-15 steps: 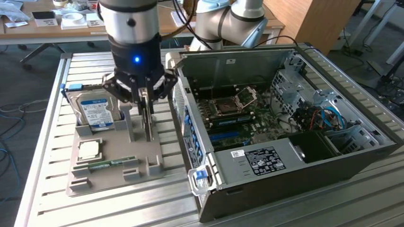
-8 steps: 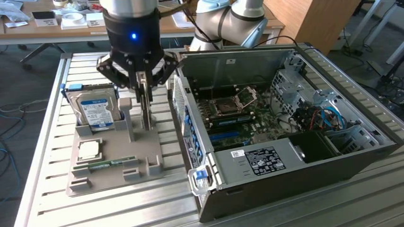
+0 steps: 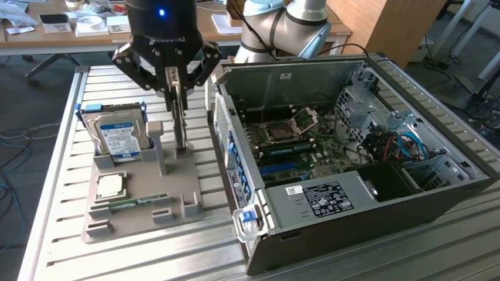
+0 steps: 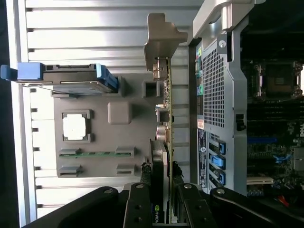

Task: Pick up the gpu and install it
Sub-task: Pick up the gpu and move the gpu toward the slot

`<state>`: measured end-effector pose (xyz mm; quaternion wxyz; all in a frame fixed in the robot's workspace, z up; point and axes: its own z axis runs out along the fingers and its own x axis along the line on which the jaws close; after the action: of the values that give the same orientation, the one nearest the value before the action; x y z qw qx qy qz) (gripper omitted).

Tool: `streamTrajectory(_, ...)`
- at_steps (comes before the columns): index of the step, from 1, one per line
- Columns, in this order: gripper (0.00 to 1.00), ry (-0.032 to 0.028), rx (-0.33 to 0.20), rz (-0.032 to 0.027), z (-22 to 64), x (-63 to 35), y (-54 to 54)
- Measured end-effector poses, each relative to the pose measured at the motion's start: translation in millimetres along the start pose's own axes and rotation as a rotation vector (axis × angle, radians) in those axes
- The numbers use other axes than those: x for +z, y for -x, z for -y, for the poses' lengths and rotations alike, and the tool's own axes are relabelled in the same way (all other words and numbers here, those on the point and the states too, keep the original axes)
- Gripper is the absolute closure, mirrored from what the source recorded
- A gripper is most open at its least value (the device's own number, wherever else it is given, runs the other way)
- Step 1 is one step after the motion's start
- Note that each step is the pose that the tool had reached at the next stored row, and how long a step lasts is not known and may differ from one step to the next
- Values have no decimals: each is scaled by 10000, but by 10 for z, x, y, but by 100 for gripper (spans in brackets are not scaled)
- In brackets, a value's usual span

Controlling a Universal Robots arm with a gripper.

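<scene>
The gpu (image 3: 181, 123) stands on edge as a thin dark card, its lower end at the grey holder (image 3: 180, 187). My gripper (image 3: 175, 88) is straight above it, its fingers closed on the card's upper edge. In the wrist view the gpu (image 4: 161, 142) runs edge-on from between my fingertips (image 4: 160, 209) out to its grey-tan metal bracket (image 4: 161, 42). The open computer case (image 3: 352, 175) lies beside it on the exterior view's right, with the motherboard (image 3: 289, 140) exposed.
The holder (image 4: 102, 128) also carries a silver hard drive (image 3: 117, 134) standing upright, a CPU chip (image 3: 110, 186) and a green RAM stick (image 3: 129, 203). The case's side wall (image 4: 213, 95) stands close to the card. A slatted metal table (image 3: 62, 175) lies underneath.
</scene>
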<state>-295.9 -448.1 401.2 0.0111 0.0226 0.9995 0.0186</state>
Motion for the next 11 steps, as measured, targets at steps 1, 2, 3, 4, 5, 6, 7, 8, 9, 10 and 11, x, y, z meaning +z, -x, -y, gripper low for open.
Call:
streamTrajectory(1, 73, 0, 0, 2, -1, -24, 0)
streamTrajectory(2, 73, -1, 1, 2, -2, -42, 1)
streamTrajectory(3, 73, 0, 0, 3, -2, -54, 1)
streamTrajectory(4, 73, 0, 0, 3, -2, -64, 1)
streamTrajectory(5, 73, 0, 0, 3, -3, -76, 2)
streamTrajectory(6, 73, -1, 0, 2, -3, -90, 2)
streamTrajectory(7, 73, -1, 0, 2, -4, -105, 2)
streamTrajectory(8, 73, -1, 0, 2, -5, -123, 3)
streamTrajectory(9, 73, -1, 0, 3, -6, -147, 3)
streamTrajectory(10, 73, 0, 0, 3, -7, -172, 4)
streamTrajectory(11, 73, -1, 0, 3, -7, -197, 4)
